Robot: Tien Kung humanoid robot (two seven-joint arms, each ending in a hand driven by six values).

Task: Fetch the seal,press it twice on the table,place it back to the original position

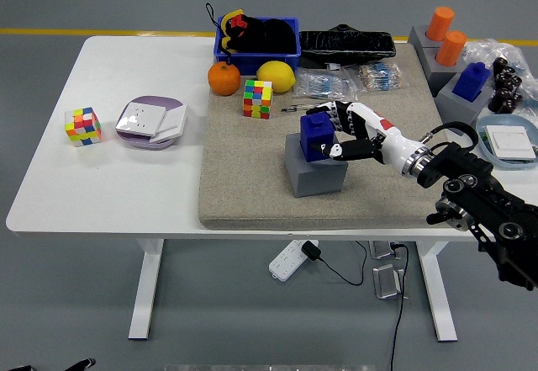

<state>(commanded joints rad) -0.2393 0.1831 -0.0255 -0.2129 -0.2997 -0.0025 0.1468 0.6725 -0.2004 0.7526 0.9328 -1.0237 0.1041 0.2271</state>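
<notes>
The blue seal [317, 135] stands on top of a grey block [314, 167] in the middle of the beige mat [244, 186]. My right hand [338, 132] reaches in from the right and has its white and black fingers [340, 115] wrapped around the seal's right side, thumb at the front. The seal looks slightly raised and shifted to the left on the block. No left arm shows in the head view.
A colour cube [257, 98], orange [224, 78], lemon [276, 76] and blue bin [256, 37] lie behind. More grey blocks with orange [443, 34] and blue [472, 78] seals stand at far right. Another cube [82, 126] and a purple box [150, 121] sit left.
</notes>
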